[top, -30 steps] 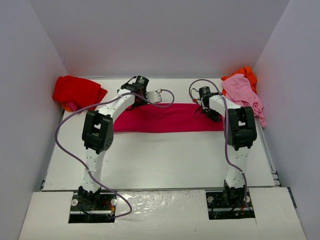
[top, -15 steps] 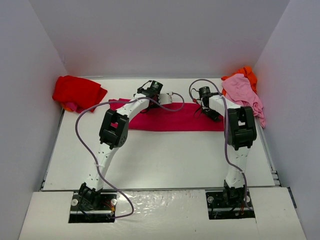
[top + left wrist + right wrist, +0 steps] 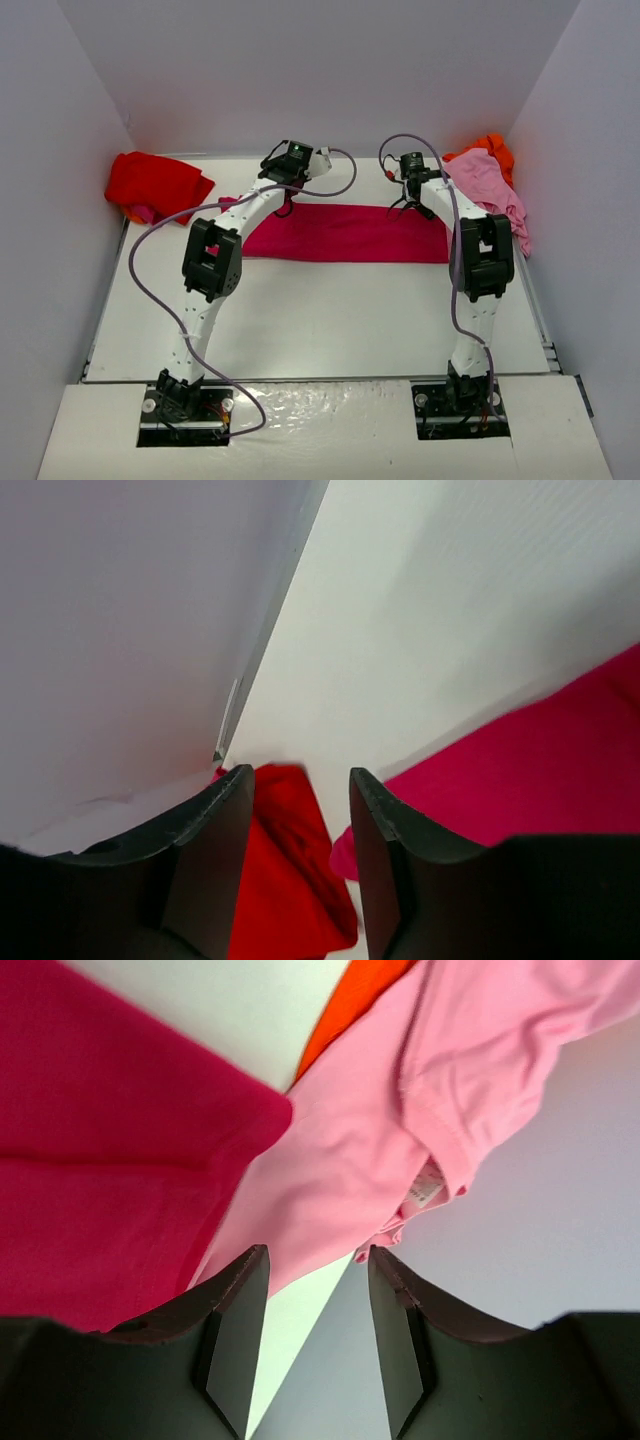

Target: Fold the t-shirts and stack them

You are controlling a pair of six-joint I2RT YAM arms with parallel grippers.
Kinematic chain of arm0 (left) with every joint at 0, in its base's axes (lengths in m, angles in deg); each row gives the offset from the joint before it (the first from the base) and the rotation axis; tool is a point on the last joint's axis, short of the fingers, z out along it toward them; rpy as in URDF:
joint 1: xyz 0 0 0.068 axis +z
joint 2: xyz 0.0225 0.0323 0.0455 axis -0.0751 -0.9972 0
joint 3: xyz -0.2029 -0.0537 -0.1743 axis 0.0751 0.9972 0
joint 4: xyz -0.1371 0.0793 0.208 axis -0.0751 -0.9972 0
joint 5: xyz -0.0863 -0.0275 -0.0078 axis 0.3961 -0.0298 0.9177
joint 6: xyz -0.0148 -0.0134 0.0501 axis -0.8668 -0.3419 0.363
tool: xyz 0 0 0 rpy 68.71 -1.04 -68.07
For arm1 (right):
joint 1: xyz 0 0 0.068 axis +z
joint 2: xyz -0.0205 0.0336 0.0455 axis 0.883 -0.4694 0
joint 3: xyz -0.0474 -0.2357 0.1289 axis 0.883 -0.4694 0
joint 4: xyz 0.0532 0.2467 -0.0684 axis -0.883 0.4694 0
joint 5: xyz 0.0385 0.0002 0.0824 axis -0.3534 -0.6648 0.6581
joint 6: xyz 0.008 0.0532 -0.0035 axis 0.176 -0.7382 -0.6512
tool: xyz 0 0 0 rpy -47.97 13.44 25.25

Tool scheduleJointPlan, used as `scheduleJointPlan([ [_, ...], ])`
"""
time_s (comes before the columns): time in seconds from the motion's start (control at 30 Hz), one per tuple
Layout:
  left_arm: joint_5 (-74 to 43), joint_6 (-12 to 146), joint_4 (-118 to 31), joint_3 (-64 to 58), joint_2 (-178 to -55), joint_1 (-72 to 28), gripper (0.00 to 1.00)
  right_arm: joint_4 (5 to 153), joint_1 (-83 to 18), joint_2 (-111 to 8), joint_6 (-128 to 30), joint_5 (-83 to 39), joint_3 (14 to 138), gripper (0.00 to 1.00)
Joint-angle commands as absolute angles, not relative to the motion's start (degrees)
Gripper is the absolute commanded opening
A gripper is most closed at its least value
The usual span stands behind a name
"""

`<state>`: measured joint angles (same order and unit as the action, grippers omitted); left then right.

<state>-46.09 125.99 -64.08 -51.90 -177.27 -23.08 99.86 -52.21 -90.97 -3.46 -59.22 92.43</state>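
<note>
The crimson-magenta cloth t-shirt [image 3: 345, 232] lies flat at the frame centre, a bright red cloth shirt [image 3: 155, 183] upper left, a pale pink cloth shirt [image 3: 492, 187] and an orange cloth shirt [image 3: 492, 146] upper right, and the left gripper [image 3: 300, 780] and the right gripper [image 3: 318, 1260] both have open, empty jaws.

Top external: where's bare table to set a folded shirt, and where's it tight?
Bare: the wide table band from the near edge of the crimson shirt to the table's near edge. Also a thin strip behind that shirt. Crowded: far-left corner, red shirt; far-right corner, pink shirt piled with orange shirt.
</note>
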Motion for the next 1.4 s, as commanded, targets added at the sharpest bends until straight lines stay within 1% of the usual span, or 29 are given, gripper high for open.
scheduleJointPlan([
  [0.0,-45.5,118.9,-72.1,-47.4,-161.3,-22.6,0.22,98.3,-52.4,-89.8,-3.0,-58.4,99.6,0.21],
  [0.03,-44.9,117.8,-74.1,-45.1,-159.3,-22.6,0.13,98.4,-52.3,-91.0,-2.6,-57.9,101.1,0.11],
  [0.07,-44.4,117.3,-76.3,-42.3,-157.2,-22.6,0.1,98.4,-52.1,-92.2,-2.1,-57.5,102.6,0.07],
  [0.1,-43.7,116.8,-77.9,-39.8,-155.5,-22.6,0.04,98.4,-51.9,-93.3,-1.6,-57.2,103.9,0.02],
  [0.13,-43.3,116.2,-78.5,-36.0,-154.1,-22.7,0.0,98.4,-51.9,-94.9,-1.2,-56.9,105.7,0.0],
  [0.2,-42.9,115.7,-78.1,-29.9,-149.9,-22.8,0.0,98.4,-51.9,-99.0,-0.5,-57.4,108.6,0.0],
  [0.23,-42.7,115.5,-77.5,-24.4,-147.0,-22.8,0.0,98.5,-52.1,-100.6,-0.5,-57.8,110.1,0.0],
  [0.4,-39.9,114.3,-76.8,-12.0,-141.3,-22.6,0.0,98.5,-52.3,-108.3,1.0,-59.6,116.7,0.0],
  [0.53,-36.8,113.3,-77.1,-7.6,-140.3,-22.2,0.0,98.5,-52.3,-111.0,0.8,-59.4,117.4,0.0],
  [0.63,-36.0,113.7,-77.6,-6.5,-141.8,-21.5,0.0,98.5,-52.3,-111.8,0.6,-59.3,116.2,0.0],
  [0.8,-32.4,114.6,-79.1,-8.1,-147.1,-18.1,0.0,98.7,-52.2,-109.4,1.3,-57.8,109.8,0.0],
  [1.0,-25.6,113.6,-86.9,-16.6,-154.8,-12.6,0.0,100.3,-50.6,-103.1,3.0,-55.1,100.0,0.0],
  [1.07,-24.6,113.5,-86.7,-17.4,-155.8,-12.1,0.0,101.4,-49.6,-101.0,3.3,-54.5,96.6,0.0],
  [1.13,-24.3,113.5,-86.6,-17.6,-156.4,-12.1,0.0,102.5,-48.8,-99.9,3.5,-53.7,94.8,0.0],
  [1.37,-25.8,112.8,-88.6,-26.6,-165.7,-12.0,0.0,107.4,-43.4,-91.1,3.2,-51.1,84.3,0.0],
])
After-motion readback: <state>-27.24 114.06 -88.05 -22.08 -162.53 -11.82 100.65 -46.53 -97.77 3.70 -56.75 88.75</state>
